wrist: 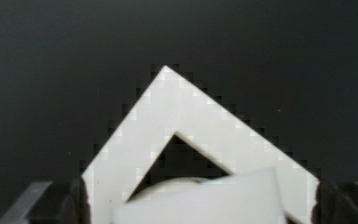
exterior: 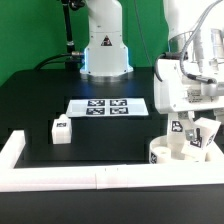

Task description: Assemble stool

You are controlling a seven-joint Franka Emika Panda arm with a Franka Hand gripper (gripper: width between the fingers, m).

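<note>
Quick headcount for you. You've got three legs in the exterior view: one loose leg (exterior: 61,131) at middle left, plus a second leg (exterior: 178,135) and a third leg (exterior: 203,136) bunched together at lower right, which makes them a bit hard to separate. There's one round seat (exterior: 160,155) under those two. You also have one marker board (exterior: 140,105) in the centre carrying four tags (exterior: 97,106), one white rail (exterior: 60,178) and one arm (exterior: 105,50). The wrist view gives you at least two white pieces (wrist: 167,120), and I can't tell what kind.
</note>
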